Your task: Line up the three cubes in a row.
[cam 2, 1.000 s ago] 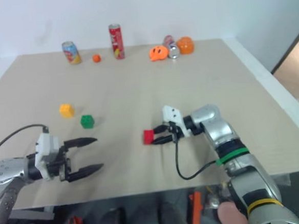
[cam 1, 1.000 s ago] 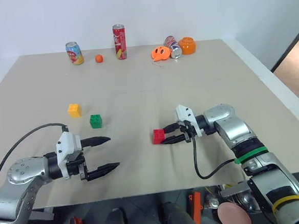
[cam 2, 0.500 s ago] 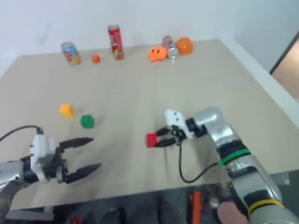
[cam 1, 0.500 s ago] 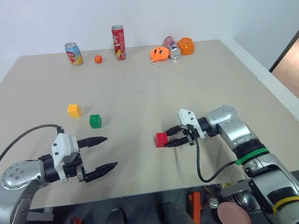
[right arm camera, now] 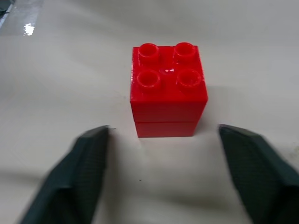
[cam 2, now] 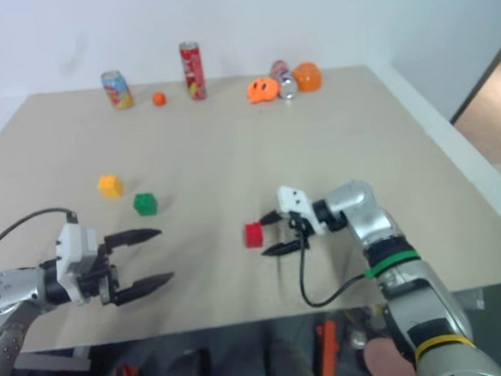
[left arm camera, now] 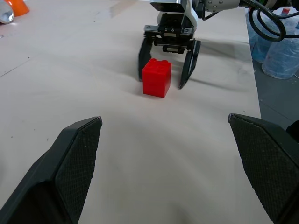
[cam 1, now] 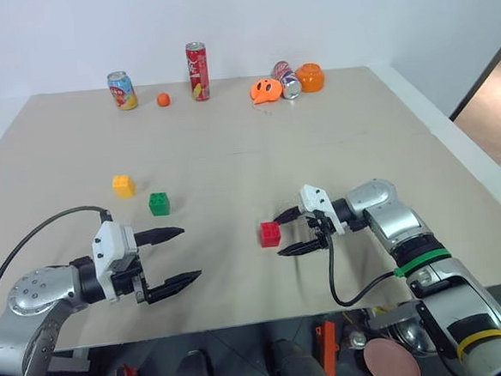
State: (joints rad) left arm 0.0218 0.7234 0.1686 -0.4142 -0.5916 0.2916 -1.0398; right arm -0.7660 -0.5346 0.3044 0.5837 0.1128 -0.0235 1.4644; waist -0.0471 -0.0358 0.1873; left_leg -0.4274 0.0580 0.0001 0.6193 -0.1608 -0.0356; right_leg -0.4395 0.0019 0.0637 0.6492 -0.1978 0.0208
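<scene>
On the tan table [cam 1: 332, 131], right of centre and toward the near edge, the red cube [cam 1: 270, 233] sits upright with its four studs up, resting on the surface and free of any grip. Just beside it is the right gripper [cam 1: 284, 231], its two black fingers spread apart and flanking the cube's right side without touching it — nothing is held. Well to the left, the green cube [cam 1: 159, 203] and the yellow cube [cam 1: 124, 186] stand near each other on a diagonal, the yellow one farther back and to the left; the red cube is well apart from both. Near the front left corner, the left gripper [cam 1: 178, 258] hangs with its fingers wide apart and empty, pointing toward the red cube. Along the far edge stand two upright cans [cam 1: 198, 70], a small orange ball [cam 1: 163, 98] between them, and a tipped can [cam 1: 288, 79] lying between two orange rounded toys [cam 1: 266, 90] — all well apart from the cubes.
</scene>
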